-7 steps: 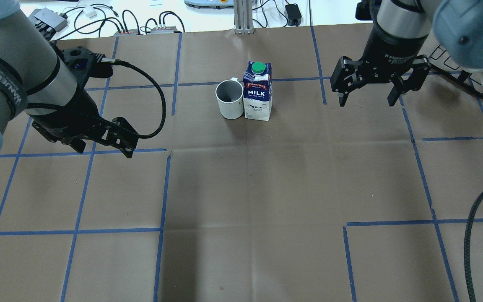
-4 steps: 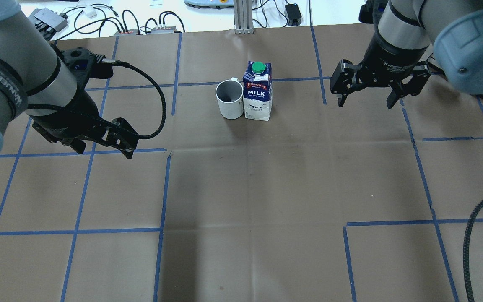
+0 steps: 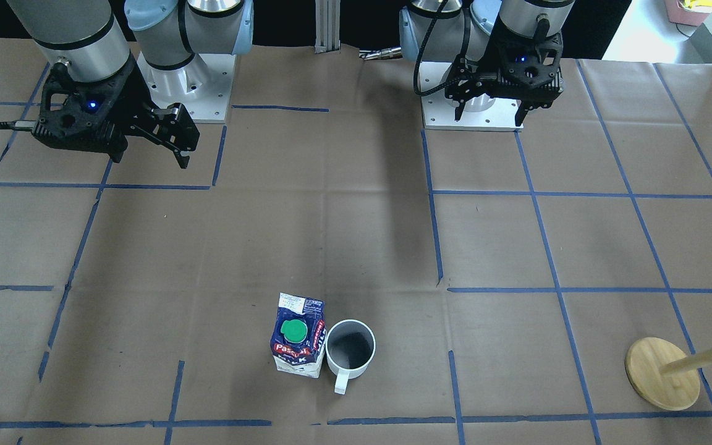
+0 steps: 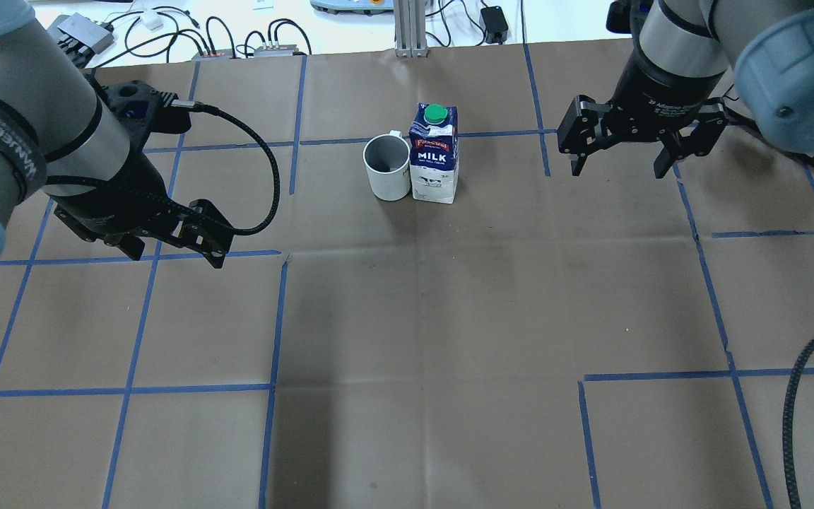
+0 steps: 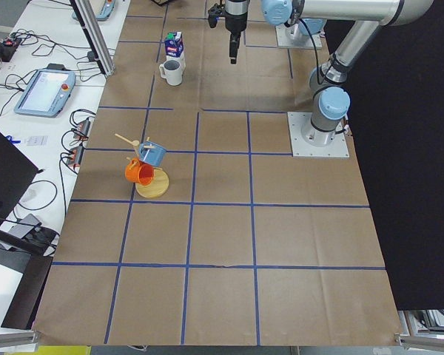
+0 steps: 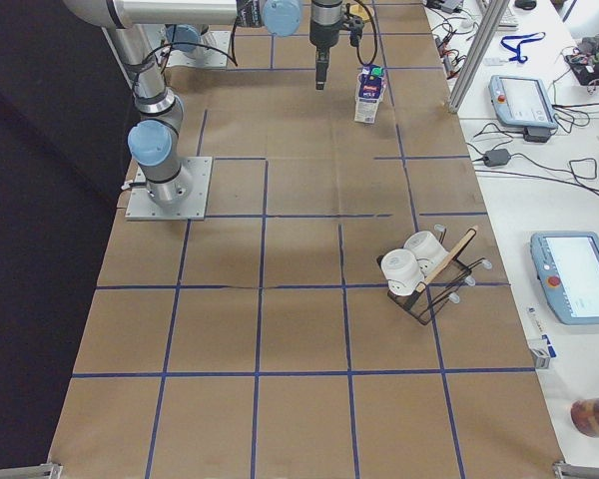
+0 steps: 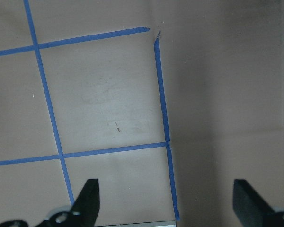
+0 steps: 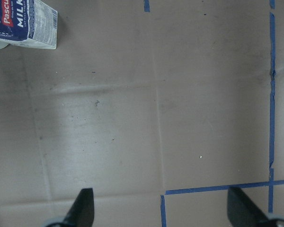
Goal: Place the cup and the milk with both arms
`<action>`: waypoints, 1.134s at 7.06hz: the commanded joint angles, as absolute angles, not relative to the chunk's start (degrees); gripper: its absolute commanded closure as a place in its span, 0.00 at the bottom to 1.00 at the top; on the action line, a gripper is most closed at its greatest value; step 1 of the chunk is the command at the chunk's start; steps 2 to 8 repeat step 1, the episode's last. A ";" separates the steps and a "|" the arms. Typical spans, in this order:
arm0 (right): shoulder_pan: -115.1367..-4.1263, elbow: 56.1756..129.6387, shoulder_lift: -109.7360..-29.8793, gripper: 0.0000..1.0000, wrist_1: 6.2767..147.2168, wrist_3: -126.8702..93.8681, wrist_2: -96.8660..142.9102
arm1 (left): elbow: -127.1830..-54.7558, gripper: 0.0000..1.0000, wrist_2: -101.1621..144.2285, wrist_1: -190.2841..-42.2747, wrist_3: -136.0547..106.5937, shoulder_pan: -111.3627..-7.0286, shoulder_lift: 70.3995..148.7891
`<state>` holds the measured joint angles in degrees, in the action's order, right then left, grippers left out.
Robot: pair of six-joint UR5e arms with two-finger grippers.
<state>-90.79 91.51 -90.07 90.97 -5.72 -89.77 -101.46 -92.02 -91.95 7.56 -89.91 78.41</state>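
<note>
The cup (image 4: 387, 166) stands upright at the table's far middle, touching the milk (image 4: 434, 152) on its right. Both also show in the front view, the cup (image 3: 350, 353) and the milk (image 3: 297, 340). My left gripper (image 4: 170, 251) is open and empty, hovering well left of and nearer than the cup; its wrist view (image 7: 168, 203) shows only bare paper between the fingers. My right gripper (image 4: 617, 173) is open and empty, hovering to the right of the milk. The right wrist view (image 8: 163, 208) shows the milk (image 8: 26, 21) at its top left corner.
A wooden mug tree (image 3: 662, 372) with a blue and an orange cup stands at the table's left end. A rack with white cups (image 6: 419, 269) stands at the right end. An aluminium post (image 4: 410, 28) and cables line the far edge. Blue tape lines cross the brown paper.
My right gripper has not moved, but its arm has turned a little. It stays open. The left arm, the cup and the milk have not moved.
</note>
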 commanded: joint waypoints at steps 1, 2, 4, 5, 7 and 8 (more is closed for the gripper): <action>-90.79 91.49 -90.00 0.00 90.97 -5.63 -90.09 | -101.43 0.00 -92.02 -92.02 7.56 -89.91 78.40; -90.79 91.49 -90.00 0.00 90.97 -5.63 -90.09 | -101.43 0.00 -92.02 -92.02 7.56 -89.91 78.40; -90.79 91.49 -90.00 0.00 90.97 -5.63 -90.09 | -101.43 0.00 -92.02 -92.02 7.56 -89.91 78.40; -90.79 91.49 -90.00 0.00 90.97 -5.63 -90.09 | -101.43 0.00 -92.02 -92.02 7.56 -89.91 78.40; -90.79 91.49 -90.00 0.00 90.97 -5.63 -90.09 | -101.43 0.00 -92.02 -92.02 7.56 -89.91 78.40; -90.79 91.49 -90.00 0.00 90.97 -5.63 -90.09 | -101.43 0.00 -92.02 -92.02 7.56 -89.91 78.40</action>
